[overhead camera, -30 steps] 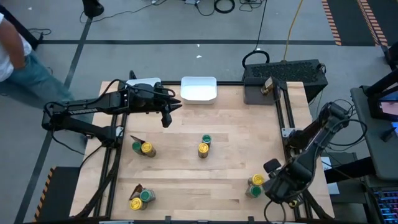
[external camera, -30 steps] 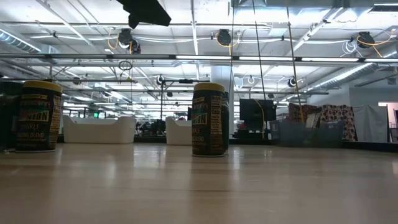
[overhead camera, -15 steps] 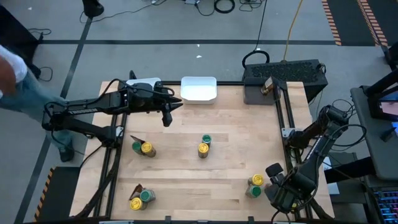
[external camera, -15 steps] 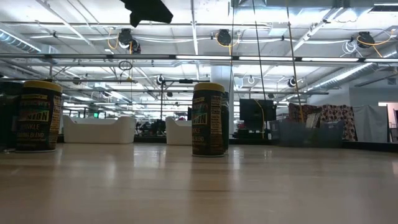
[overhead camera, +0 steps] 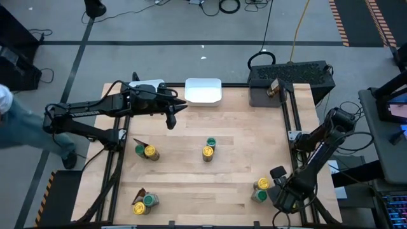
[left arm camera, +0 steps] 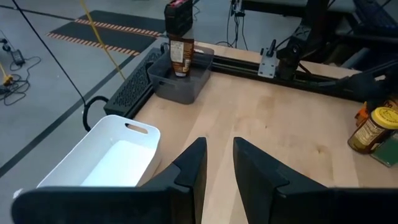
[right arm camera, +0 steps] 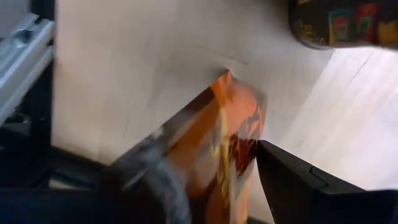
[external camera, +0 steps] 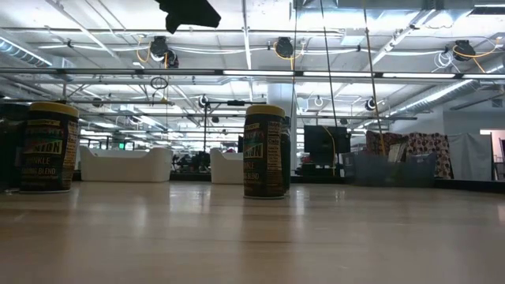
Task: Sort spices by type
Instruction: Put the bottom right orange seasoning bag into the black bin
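Note:
In the high view the spice jars stand in pairs on the wooden table: green lid (overhead camera: 139,149) beside yellow lid (overhead camera: 151,152), green (overhead camera: 211,142) beside yellow (overhead camera: 207,152), yellow (overhead camera: 138,208) beside green (overhead camera: 149,200), yellow (overhead camera: 262,184) beside green (overhead camera: 259,195). Brown-orange packets (overhead camera: 138,142) (overhead camera: 141,193) lie against the two left pairs. My left gripper (overhead camera: 170,118) (left arm camera: 219,163) hovers by the far left trays, narrowly open and holding nothing. My right gripper (overhead camera: 280,191) (right arm camera: 217,186) sits at the near right corner, part open at an orange packet (right arm camera: 233,134). My right gripper has its two fingers still apart around the orange packet, with the packet's pointed end (right arm camera: 225,84) sticking out past the fingertips. The packet is down by the tabletop beside a jar (right arm camera: 336,22). Whether it is lifted clear I cannot tell.
Two white trays (overhead camera: 203,91) (overhead camera: 147,86) sit at the far edge; the left arm partly covers the left one. A grey bin with a bottle (left arm camera: 180,53) stands at the far right corner. Metal rails (overhead camera: 294,127) run along the table's sides. A person (overhead camera: 13,121) is at the left.
My right arm has come down toward the tabletop at the near right corner. My left arm has kept still. The person on the left has moved farther out of the picture.

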Available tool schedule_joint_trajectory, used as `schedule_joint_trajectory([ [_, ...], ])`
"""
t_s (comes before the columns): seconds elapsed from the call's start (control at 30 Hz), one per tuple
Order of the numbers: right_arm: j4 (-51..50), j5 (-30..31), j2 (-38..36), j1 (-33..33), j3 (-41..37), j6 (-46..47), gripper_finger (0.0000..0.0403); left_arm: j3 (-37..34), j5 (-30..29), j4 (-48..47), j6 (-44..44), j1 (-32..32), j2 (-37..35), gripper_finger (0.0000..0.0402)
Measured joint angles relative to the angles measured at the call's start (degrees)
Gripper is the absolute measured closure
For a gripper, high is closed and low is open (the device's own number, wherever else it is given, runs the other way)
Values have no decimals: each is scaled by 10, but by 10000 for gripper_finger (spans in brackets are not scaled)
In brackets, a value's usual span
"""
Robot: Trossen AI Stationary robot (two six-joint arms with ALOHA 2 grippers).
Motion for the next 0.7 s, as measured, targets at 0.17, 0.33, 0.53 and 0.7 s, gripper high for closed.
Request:
schedule_joint_trajectory([
  [0.17,50,20,0,0,-40,38,213,0,3,-1,0,0,0,317],
  [0.33,75,50,-2,0,-56,69,215,0,3,-1,0,0,0,317],
  [0.53,76,49,-2,0,-57,70,266,0,3,-1,1,0,0,317],
  [0.7,75,46,-2,0,-58,69,335,0,2,-1,1,0,0,317],
])
